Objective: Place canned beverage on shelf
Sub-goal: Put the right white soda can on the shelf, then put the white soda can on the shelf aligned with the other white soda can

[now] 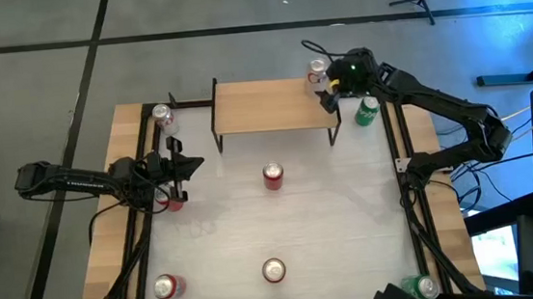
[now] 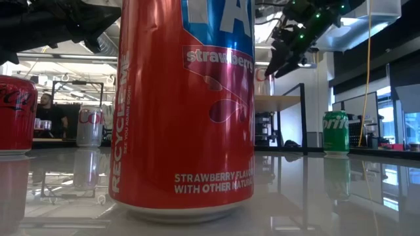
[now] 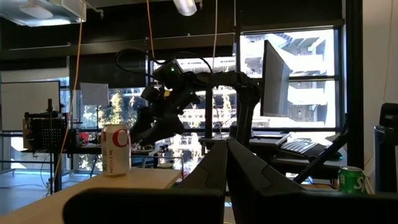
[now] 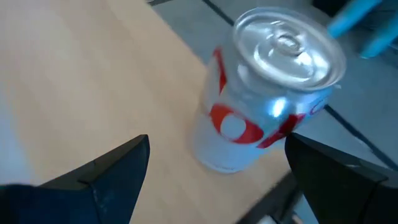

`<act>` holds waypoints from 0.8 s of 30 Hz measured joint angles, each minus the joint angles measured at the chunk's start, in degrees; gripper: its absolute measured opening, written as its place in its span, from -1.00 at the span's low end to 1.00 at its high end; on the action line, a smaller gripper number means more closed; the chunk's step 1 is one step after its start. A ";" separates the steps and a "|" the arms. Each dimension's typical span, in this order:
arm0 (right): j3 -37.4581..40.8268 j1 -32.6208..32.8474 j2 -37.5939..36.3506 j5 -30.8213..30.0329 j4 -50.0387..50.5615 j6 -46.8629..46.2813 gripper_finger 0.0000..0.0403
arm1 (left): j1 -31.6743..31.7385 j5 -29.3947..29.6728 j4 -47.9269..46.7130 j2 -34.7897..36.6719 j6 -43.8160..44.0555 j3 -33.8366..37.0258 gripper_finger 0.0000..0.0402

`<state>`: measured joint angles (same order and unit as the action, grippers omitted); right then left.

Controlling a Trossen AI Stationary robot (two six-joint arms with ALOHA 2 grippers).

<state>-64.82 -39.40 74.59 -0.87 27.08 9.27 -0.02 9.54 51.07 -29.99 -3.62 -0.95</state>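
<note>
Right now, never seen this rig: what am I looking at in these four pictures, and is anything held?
Two robot arms at a table. One picture looks straight down, one sits at table height behind a big strawberry can, and one rides on each wrist. The right gripper is open over the shelf, its fingers either side of a silver can standing on the shelf's corner; it holds nothing. The left gripper is shut and empty, waiting at the table's left side. Red cans and a green can stand on the table.

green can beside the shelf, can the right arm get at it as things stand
Probably yes. The green can stands on the table just off the shelf end, a short way to the side of the open right gripper.
</note>
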 joint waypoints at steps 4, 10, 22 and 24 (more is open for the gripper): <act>0.00 0.02 0.00 5.34 -0.03 0.01 0.85 | 0.00 0.00 0.00 0.00 0.00 0.00 -0.99; 0.00 0.09 -0.35 9.03 0.47 -0.64 0.85 | 0.00 -0.01 0.01 0.01 0.00 0.00 -0.99; -4.83 0.04 -5.30 -7.05 -0.89 -15.44 0.85 | 0.00 0.00 0.00 0.00 0.04 0.00 -0.99; -4.85 0.04 -4.24 -8.13 -4.01 -17.55 0.85 | -0.02 0.00 0.02 0.00 0.04 0.00 -0.99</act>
<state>-69.67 -39.35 70.34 -9.00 23.07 -8.28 -0.03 9.54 51.09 -30.00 -3.57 -0.95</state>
